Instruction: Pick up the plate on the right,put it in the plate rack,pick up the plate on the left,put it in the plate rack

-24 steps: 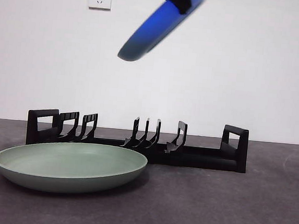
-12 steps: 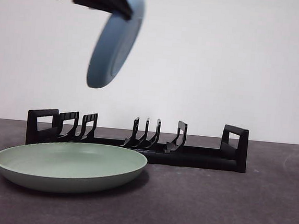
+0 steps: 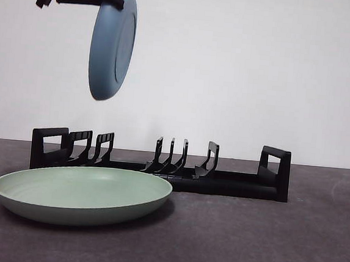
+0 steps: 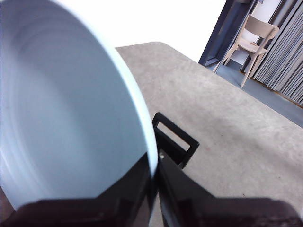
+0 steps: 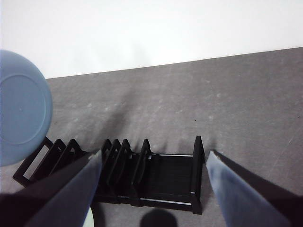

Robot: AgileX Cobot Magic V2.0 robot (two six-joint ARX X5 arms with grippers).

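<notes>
The left claw (image 4: 154, 189), clamped on the round blue plastic plate (image 3: 113, 40), has swung it nearly upright, high above the long black plastic rack's (image 3: 160, 165) end; slotting looks next. Right claw (image 5: 154, 189) gapes empty.

Front view: low, at desk (image 3: 275, 250) height, level toward the wall, close to the plate rack (image 3: 159, 166). Left wrist view: tight on the blue plate (image 4: 61, 118), rack end beyond. Right wrist view: high, looking down on the rack; shares rack and plate with the others.
</notes>
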